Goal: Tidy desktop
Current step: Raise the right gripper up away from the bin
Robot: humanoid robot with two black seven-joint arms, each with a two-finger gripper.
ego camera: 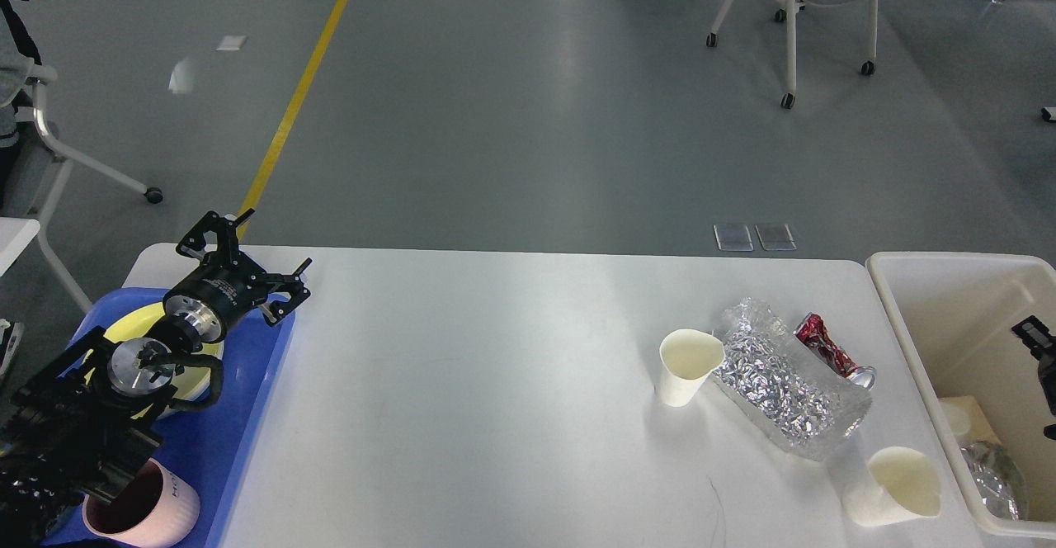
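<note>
Desktop (495, 383) fills the lower middle of the frame, white and wide, with bare surface across its centre. At lower left a blue tray (247, 416) lies on it, holding a yellow plate (157, 321) and a pink mug (144, 511) at the bottom edge. The left arm comes in over the tray; the left gripper (247, 263) hovers above the tray's far corner with its fingers spread wide and nothing between them.

Toward the right of the desktop stands an upright paper cup (689, 366). Just beside it, touching or nearly so, lies a crumpled foil bag (784, 383), and a crushed red can (833, 354) rests against the bag's far side. A second paper cup (895, 486) stands upright at lower right, near the bag's end.

A cream bin (907, 325) sits at the right edge of the frame, next to the desktop, with foil and other scraps at its bottom. The right gripper (1041, 358) shows only as a dark part at the frame's right edge, over the bin; I cannot tell whether it is open or closed.
</note>
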